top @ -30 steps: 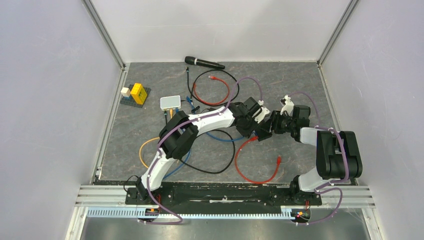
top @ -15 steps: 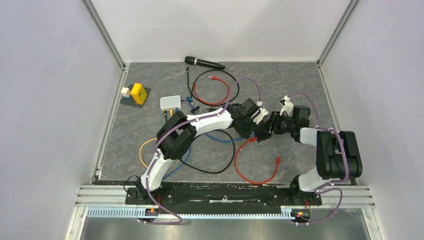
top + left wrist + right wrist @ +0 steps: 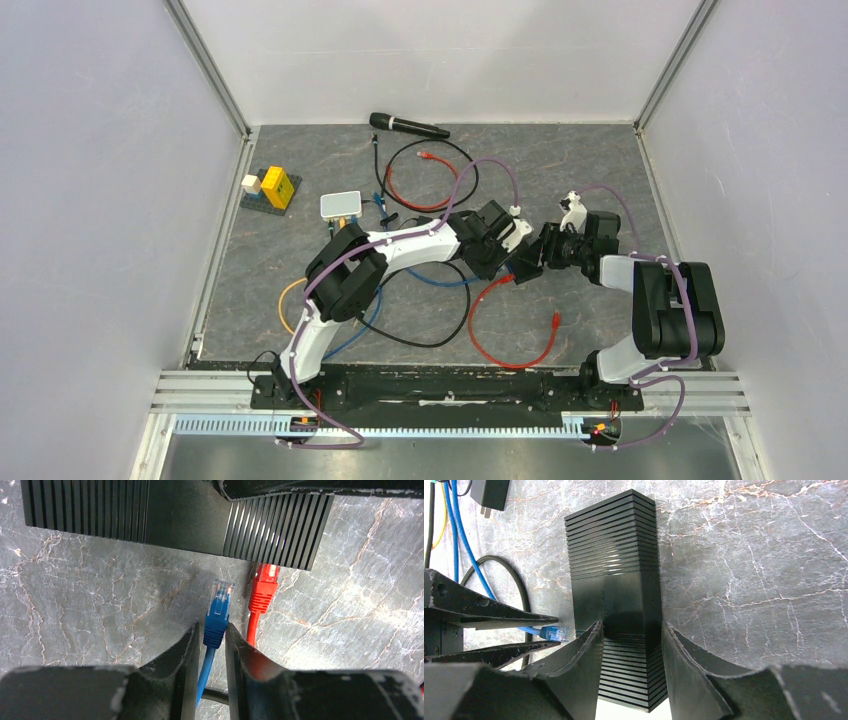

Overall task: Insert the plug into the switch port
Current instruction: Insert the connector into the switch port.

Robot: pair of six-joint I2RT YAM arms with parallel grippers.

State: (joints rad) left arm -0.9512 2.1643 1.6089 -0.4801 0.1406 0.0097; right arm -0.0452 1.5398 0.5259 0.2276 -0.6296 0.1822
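A blue plug [image 3: 218, 612] lies on the table between the fingers of my left gripper [image 3: 210, 627], which is open, with a thin gap at the left finger. The plug's tip stops short of a black ribbed box [image 3: 185, 515]. A red plug [image 3: 263, 587] sits in that box's edge beside it. My right gripper [image 3: 631, 627] is shut on the black ribbed box [image 3: 616, 570], one finger on each side. The pale grey-white box [image 3: 340, 205] lies far to the left with cables at its near edge. Its switch port is too small to make out.
A microphone [image 3: 408, 126] lies at the back. A yellow and white block stack [image 3: 270, 187] stands at the left. Red [image 3: 510, 345], black [image 3: 430, 340] and orange [image 3: 290, 300] cable loops lie on the table around the arms. A black adapter [image 3: 491, 492] lies beyond the box.
My left arm has drawn back a little to the left and its jaws have widened around the blue plug. The right arm and the black box have not moved.
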